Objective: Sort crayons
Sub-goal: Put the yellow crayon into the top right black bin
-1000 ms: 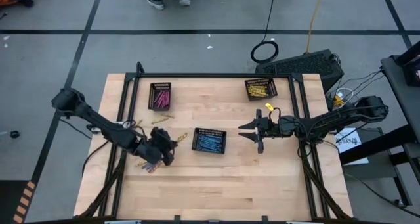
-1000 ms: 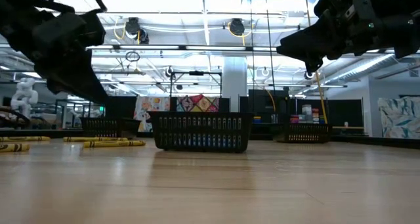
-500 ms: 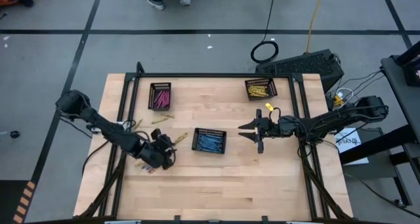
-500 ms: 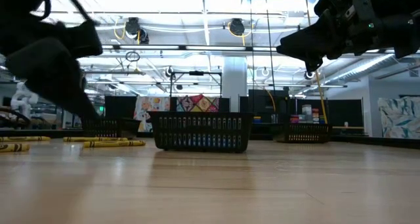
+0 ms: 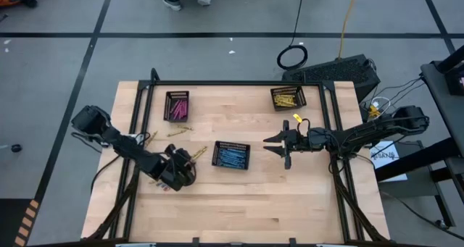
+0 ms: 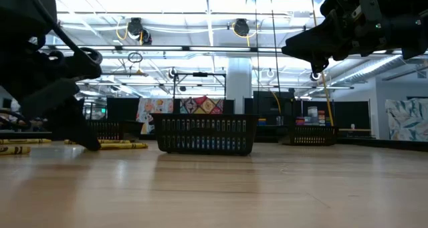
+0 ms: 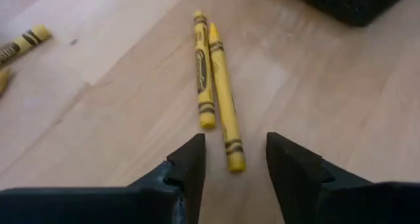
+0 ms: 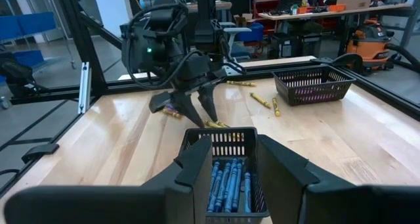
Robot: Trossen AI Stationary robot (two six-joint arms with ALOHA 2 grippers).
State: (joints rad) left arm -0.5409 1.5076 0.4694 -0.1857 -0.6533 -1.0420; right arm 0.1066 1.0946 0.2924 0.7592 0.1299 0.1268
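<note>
left gripper (image 7: 235,159) low over the wood, jaws apart, nothing between them; two yellow crayons (image 7: 216,92) lie side by side just ahead, the longer one's end reaching into the gap mouth. bare table (image 5: 239,203) on both sides of the jaws, blue tray (image 5: 231,156) further ahead. right gripper (image 8: 233,159) hangs above the table, jaws parted and empty, blue crayons (image 8: 227,180) in the tray beyond them. more crayons (image 5: 161,182) by the left gripper partly hidden under the arm, colours hard to tell.
</note>
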